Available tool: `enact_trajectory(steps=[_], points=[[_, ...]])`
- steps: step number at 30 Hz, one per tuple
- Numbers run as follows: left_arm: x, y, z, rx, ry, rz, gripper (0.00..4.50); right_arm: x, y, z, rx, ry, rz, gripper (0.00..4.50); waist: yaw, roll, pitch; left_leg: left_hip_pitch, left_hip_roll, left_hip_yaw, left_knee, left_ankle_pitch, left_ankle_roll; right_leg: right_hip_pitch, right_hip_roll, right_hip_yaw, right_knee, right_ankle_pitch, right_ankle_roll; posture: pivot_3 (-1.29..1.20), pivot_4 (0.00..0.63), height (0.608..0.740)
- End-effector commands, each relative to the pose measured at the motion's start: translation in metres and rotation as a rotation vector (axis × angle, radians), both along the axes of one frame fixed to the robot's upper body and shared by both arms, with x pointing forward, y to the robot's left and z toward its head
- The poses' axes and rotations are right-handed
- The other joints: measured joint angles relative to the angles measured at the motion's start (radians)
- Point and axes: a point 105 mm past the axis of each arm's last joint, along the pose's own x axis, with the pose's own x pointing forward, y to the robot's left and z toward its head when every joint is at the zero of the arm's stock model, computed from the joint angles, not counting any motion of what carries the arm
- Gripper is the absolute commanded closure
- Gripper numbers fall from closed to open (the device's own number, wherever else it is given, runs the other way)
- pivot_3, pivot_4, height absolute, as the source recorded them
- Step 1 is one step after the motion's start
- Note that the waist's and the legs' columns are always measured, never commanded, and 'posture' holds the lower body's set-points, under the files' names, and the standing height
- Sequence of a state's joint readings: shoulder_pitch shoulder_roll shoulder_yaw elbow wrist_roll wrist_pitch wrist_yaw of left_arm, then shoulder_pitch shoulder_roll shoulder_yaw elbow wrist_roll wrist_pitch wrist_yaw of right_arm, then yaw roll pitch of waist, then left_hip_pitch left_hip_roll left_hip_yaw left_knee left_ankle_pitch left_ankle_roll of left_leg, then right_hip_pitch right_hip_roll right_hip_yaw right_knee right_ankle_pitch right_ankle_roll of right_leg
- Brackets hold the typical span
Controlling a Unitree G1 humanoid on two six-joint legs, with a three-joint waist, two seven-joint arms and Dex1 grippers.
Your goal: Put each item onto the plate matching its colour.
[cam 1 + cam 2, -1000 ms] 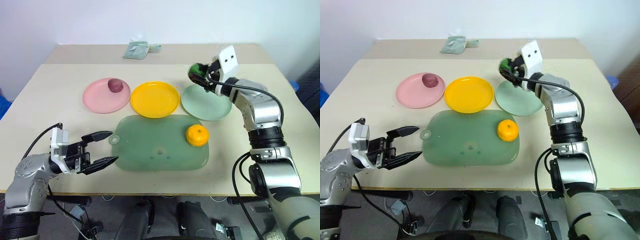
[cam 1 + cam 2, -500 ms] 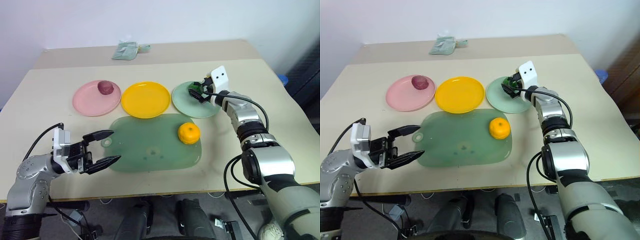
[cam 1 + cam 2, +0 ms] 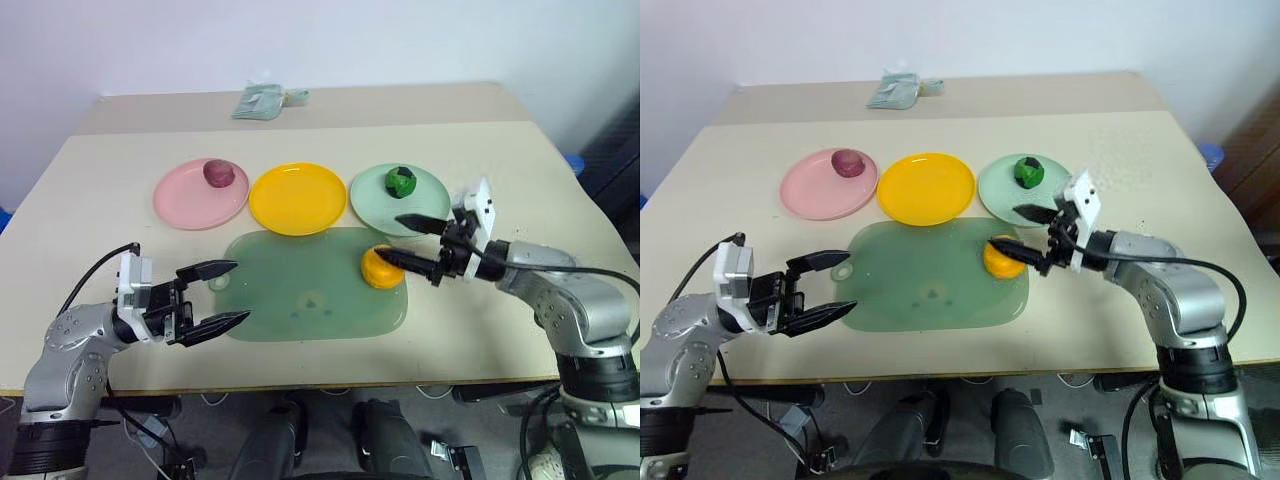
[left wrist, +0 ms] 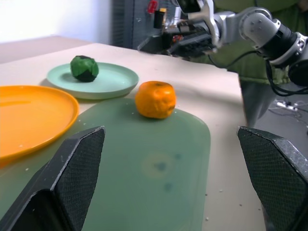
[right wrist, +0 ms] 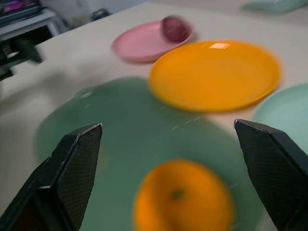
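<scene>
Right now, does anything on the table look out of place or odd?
Only the orange ball: it sits on the green mat, not on the yellow plate, which holds nothing. Nothing looks spilled or damaged.

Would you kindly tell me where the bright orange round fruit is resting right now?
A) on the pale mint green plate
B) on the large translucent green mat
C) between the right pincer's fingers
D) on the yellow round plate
B: the bright orange round fruit sits on the large translucent green mat near its right edge, in front of the open right pincer, while the yellow round plate is bare.
</scene>
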State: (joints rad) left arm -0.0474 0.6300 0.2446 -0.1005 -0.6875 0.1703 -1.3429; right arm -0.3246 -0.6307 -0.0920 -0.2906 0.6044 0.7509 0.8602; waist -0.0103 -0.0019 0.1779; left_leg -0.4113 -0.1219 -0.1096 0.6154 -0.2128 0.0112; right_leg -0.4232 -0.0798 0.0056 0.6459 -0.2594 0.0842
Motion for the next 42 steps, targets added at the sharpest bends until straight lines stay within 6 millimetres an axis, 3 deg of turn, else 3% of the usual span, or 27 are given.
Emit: enact_trajectory(steps=[1, 4, 9, 17, 18, 20, 22, 25, 29, 36, 42], points=[[0.002, 0.0, 0.005, 0.017, -0.012, -0.022, 0.0, -0.005, 0.009, -0.006, -0.016, -0.003, 0.019, 0.01, -0.001, 0.0, 0.0, 0.0, 0.0, 0.0, 0.0, 0.0, 0.0, 0.0, 0.0, 0.0, 0.0, 0.0, 0.0, 0.0, 0.15, 0.74], [0.003, -0.001, 0.005, 0.022, -0.011, -0.033, 0.0, 0.0, 0.01, -0.027, -0.065, 0.017, 0.001, 0.01, 0.0, 0.0, 0.0, 0.0, 0.0, 0.001, 0.0, 0.0, 0.0, 0.0, 0.0, 0.0, -0.001, 0.0, 0.001, 0.0, 0.15, 0.74], [0.002, 0.0, 0.006, 0.036, -0.015, -0.042, 0.0, 0.018, 0.008, -0.042, -0.097, -0.004, -0.058, 0.01, -0.001, -0.001, -0.001, 0.0, 0.0, 0.001, 0.0, 0.0, 0.0, 0.0, 0.0, 0.0, -0.001, 0.001, 0.001, 0.0, 0.15, 0.74], [-0.001, 0.002, 0.008, 0.041, -0.022, -0.026, 0.0, 0.021, 0.016, -0.04, -0.077, -0.036, -0.047, 0.01, 0.0, -0.001, 0.0, 0.0, 0.0, 0.001, 0.0, 0.0, 0.0, 0.0, 0.0, 0.0, -0.001, 0.001, 0.002, 0.0, 0.15, 0.74], [-0.001, 0.002, 0.008, 0.041, -0.022, -0.023, 0.0, 0.023, 0.017, -0.038, -0.073, -0.045, -0.052, 0.54, 0.0, -0.001, 0.0, 0.0, 0.0, 0.001, 0.0, 0.0, 0.0, 0.0, 0.0, 0.0, -0.001, 0.001, 0.002, 0.0, 0.15, 0.74], [-0.002, 0.002, 0.008, 0.04, -0.022, -0.018, 0.0, 0.025, 0.02, -0.031, -0.054, -0.074, -0.057, 1.07, -0.001, -0.001, 0.0, 0.0, 0.0, 0.001, 0.0, 0.0, 0.0, 0.0, 0.0, 0.0, -0.001, 0.001, 0.002, 0.0, 0.15, 0.74], [-0.002, 0.003, 0.008, 0.038, -0.022, -0.012, 0.0, 0.026, 0.023, -0.025, -0.041, -0.094, -0.054, 1.13, -0.001, -0.001, 0.0, 0.0, 0.0, 0.001, 0.0, 0.0, 0.0, 0.0, 0.0, 0.0, 0.0, 0.001, 0.001, 0.0, 0.15, 0.74], [-0.004, 0.004, 0.007, 0.018, -0.017, 0.032, 0.0, 0.036, 0.049, 0.001, 0.002, -0.185, -0.028, 1.13, -0.006, -0.001, 0.0, 0.0, 0.0, 0.001, 0.0, 0.0, 0.0, 0.0, 0.0, 0.0, 0.0, 0.001, 0.001, 0.0, 0.15, 0.74], [-0.005, 0.006, 0.004, -0.001, 0.0, 0.093, 0.0, 0.06, 0.073, 0.012, 0.026, -0.229, -0.064, 1.13, -0.003, -0.001, 0.0, 0.0, 0.0, 0.0, -0.001, 0.0, -0.001, -0.002, 0.001, 0.0, 0.001, 0.002, 0.003, 0.0, 0.15, 0.74], [0.001, 0.008, -0.001, -0.002, -0.025, 0.314, 0.0, 0.124, 0.13, 0.017, 0.021, -0.293, -0.168, 1.13, -0.003, -0.002, 0.0, 0.002, 0.0, 0.002, -0.001, 0.002, -0.002, -0.001, 0.002, 0.001, 0.002, 0.004, 0.003, 0.0, 0.15, 0.74], [0.006, 0.005, 0.002, -0.003, -0.056, 0.425, 0.0, 0.141, 0.149, 0.009, 0.0, -0.283, -0.208, 1.13, -0.006, -0.002, 0.0, 0.002, 0.0, 0.001, -0.001, 0.002, -0.003, -0.002, 0.002, 0.0, 0.003, 0.004, 0.002, 0.0, 0.15, 0.74]])
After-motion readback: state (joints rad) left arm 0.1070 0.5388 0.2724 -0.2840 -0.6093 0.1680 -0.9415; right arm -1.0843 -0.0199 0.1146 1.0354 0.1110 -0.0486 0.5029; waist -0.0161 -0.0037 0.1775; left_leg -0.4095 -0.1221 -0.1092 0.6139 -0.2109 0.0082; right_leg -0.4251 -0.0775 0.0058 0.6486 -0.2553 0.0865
